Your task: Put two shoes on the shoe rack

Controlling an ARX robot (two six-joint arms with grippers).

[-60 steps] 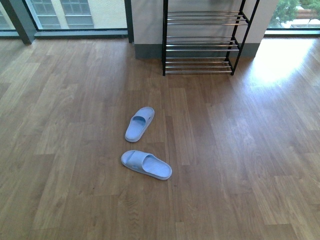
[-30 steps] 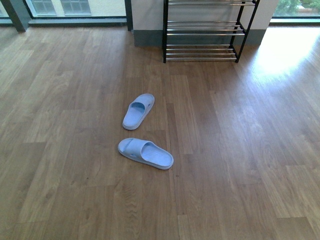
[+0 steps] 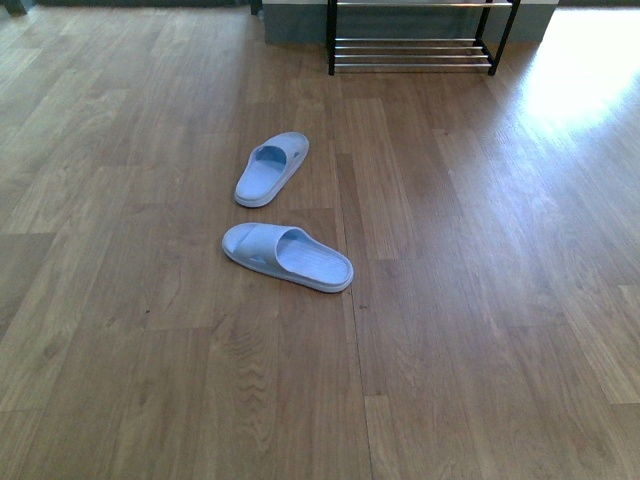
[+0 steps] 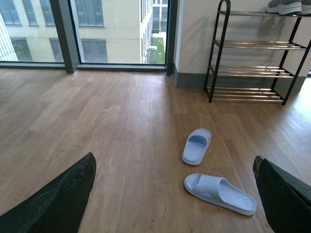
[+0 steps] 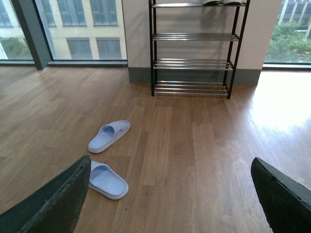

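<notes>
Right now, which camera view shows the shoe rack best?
The right wrist view: the shoe rack stands nearly front-on, four tiers visible. The left wrist view shows the rack angled, cut at the edge. The front view catches only its lowest bars.

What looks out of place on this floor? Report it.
The far slide and near slide, both light blue, lie loose on the wooden floor, short of the shoe rack. They are not paired: the far one lies lengthwise toward the rack, the near one crosswise.

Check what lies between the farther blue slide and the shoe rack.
Nothing. Only bare wood floor separates the farther blue slide from the shoe rack. The front view shows it, and both wrist views agree.
</notes>
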